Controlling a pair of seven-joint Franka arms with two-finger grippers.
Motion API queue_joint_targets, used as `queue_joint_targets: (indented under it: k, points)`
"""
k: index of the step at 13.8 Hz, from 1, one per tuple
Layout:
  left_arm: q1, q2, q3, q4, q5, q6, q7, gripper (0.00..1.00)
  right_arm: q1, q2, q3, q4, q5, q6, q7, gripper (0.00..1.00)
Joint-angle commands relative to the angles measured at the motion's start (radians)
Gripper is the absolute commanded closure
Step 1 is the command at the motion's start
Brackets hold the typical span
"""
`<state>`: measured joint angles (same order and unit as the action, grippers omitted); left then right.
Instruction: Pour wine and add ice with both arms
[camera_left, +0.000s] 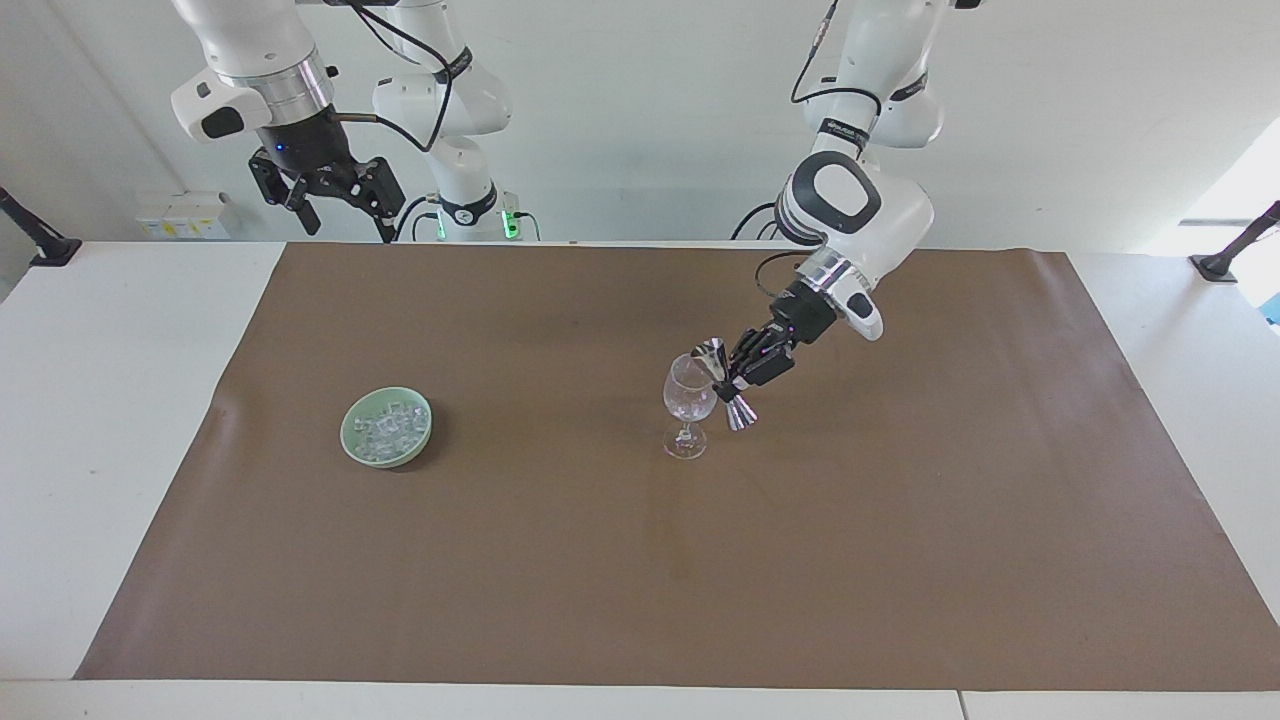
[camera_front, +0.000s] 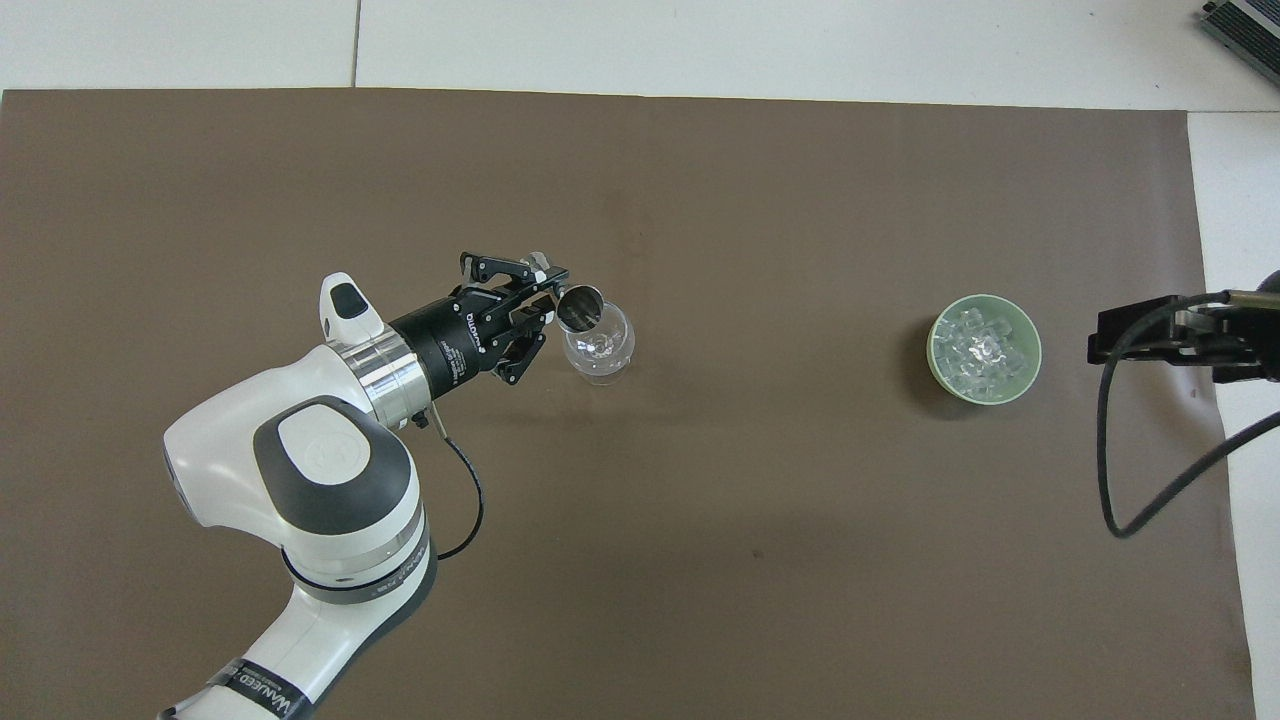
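A clear wine glass stands upright mid-mat. My left gripper is shut on a silver double-cone jigger, held tilted with its upper cup at the glass rim. I cannot tell whether there is wine in the glass or the jigger. The ice is heaped in a pale green dish toward the right arm's end. My right gripper waits open and empty, raised over the table edge near its base.
A brown mat covers most of the white table. The right arm's black cable hangs over the mat's edge beside the dish. Black clamps sit at the table's corners.
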<state>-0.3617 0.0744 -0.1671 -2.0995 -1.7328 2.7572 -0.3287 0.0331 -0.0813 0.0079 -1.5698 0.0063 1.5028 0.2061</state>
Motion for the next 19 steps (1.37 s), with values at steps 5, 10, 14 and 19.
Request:
queue_joint_targets:
  k: [5,10,14,19]
  points:
    - [-0.046,-0.019,0.014,-0.013,-0.028,0.091,0.057,1.0,-0.001,-0.02,0.003,-0.024,-0.011,0.013,-0.001,0.0]
    - [-0.048,-0.018,0.014,-0.01,-0.028,0.116,0.059,1.0,-0.001,-0.02,0.003,-0.024,-0.011,0.013,-0.001,0.0]
    - [-0.062,-0.018,0.014,-0.002,-0.027,0.156,0.06,1.0,-0.001,-0.02,0.003,-0.024,-0.011,0.013,-0.001,0.0]
    - [-0.083,-0.011,0.012,0.015,-0.025,0.226,0.059,1.0,-0.001,-0.02,0.003,-0.024,-0.011,0.013,-0.001,0.0]
